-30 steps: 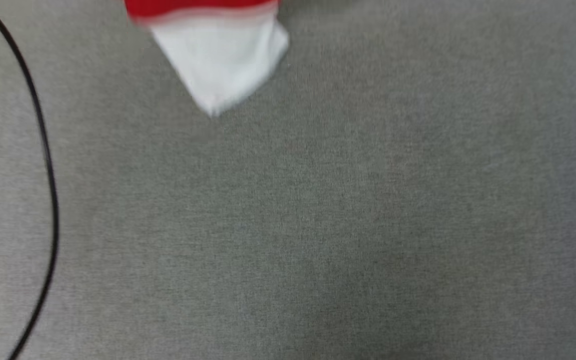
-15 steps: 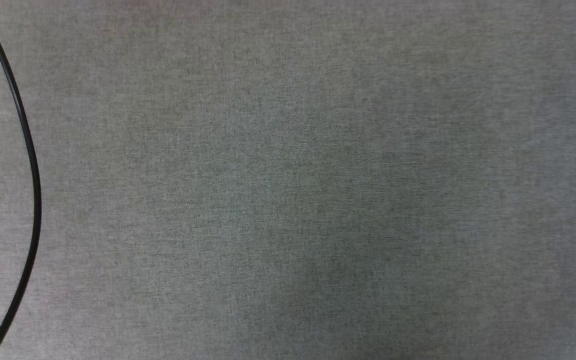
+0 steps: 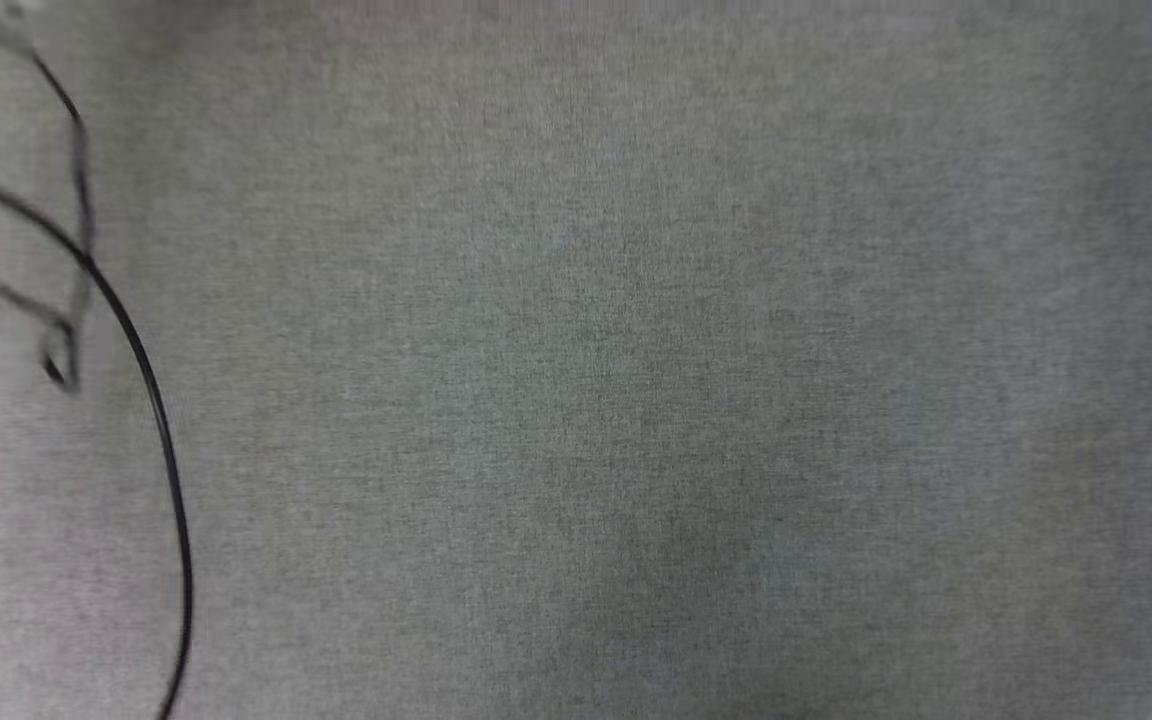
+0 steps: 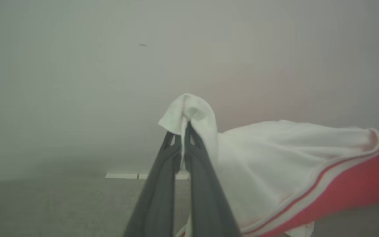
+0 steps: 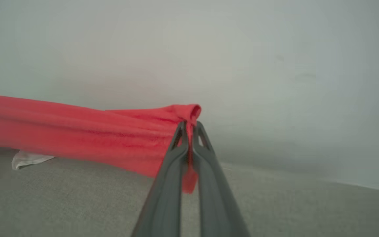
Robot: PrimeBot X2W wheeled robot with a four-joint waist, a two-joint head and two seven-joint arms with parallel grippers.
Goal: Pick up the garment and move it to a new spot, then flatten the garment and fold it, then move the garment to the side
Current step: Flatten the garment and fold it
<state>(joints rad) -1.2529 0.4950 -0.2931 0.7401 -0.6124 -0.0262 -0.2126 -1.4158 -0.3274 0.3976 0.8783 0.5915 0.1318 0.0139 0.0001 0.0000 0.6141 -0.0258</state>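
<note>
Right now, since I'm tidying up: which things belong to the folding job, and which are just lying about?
Part of the job: garment; left gripper, shut on its white sleeve; right gripper, shut on its red cloth.
Just lying about: nothing; the black cable is my own, hanging from my arm above the grey surface.

The garment (image 4: 275,154) is red with a white sleeve trimmed in red-and-white stripes, the left gripper (image 4: 183,130) and right gripper (image 5: 189,126) are dark grey, the woven surface (image 3: 636,350) flecked grey, the cable (image 3: 176,480) black
</note>
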